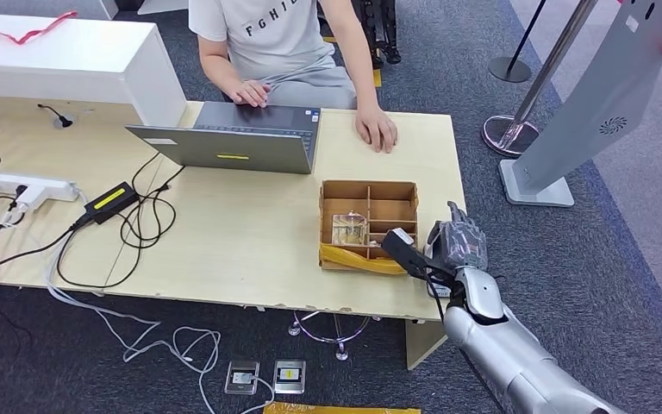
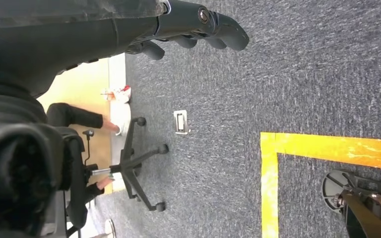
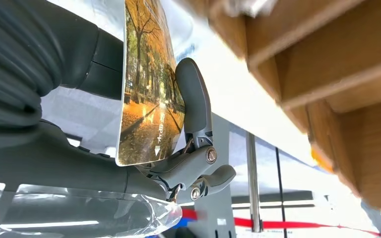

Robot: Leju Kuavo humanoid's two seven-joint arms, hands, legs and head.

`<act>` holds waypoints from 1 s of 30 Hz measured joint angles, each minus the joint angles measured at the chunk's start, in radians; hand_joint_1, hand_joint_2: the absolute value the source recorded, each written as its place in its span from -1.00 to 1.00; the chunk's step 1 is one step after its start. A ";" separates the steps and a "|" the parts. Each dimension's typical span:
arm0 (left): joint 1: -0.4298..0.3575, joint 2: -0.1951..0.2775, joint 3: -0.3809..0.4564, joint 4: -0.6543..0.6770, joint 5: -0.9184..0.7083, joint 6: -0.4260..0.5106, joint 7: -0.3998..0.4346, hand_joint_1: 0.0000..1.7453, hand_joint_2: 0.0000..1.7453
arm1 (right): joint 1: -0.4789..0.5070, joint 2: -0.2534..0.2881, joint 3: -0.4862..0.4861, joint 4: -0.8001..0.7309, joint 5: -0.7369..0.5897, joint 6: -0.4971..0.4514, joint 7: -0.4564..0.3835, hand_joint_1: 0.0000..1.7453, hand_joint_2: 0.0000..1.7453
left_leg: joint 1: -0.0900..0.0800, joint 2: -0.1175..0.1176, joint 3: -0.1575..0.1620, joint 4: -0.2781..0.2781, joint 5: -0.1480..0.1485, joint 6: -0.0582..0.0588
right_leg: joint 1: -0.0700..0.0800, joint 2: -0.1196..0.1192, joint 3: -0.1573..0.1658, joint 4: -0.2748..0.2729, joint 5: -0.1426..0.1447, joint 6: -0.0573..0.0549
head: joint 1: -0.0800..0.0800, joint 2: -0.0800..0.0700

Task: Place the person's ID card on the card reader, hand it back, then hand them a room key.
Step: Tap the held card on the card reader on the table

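My right hand (image 1: 459, 241) hovers at the table's near right edge, just right of a wooden compartment box (image 1: 394, 210). In the right wrist view that hand (image 3: 74, 163) pinches a card (image 3: 146, 94) printed with an autumn tree scene between the thumb (image 3: 193, 99) and the fingers behind it, close by the box's wall (image 3: 317, 64). The person (image 1: 280, 39) sits across the table, one hand (image 1: 250, 92) at a laptop and the other hand (image 1: 377, 128) flat on the tabletop. My left hand (image 2: 188, 25) hangs over the carpet, fingers loosely bent, holding nothing.
A grey laptop (image 1: 233, 142) stands open at the far middle of the table (image 1: 224, 241). A power strip (image 1: 26, 188), an adapter (image 1: 109, 200) and tangled cables lie at the left. The box holds a clear item (image 1: 349, 228) and a yellow strip (image 1: 362, 259). A stanchion base (image 1: 507, 134) stands at the right.
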 joint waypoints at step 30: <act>0.000 -0.007 -0.006 -0.010 0.034 0.040 0.086 -1.00 -1.00 | -0.053 0.013 -0.009 -0.007 -0.009 0.044 0.021 1.00 1.00 | 0.000 0.001 0.000 0.000 0.000 0.000 | 0.000 0.001 -0.001 0.000 0.000 0.000 | 0.000 0.000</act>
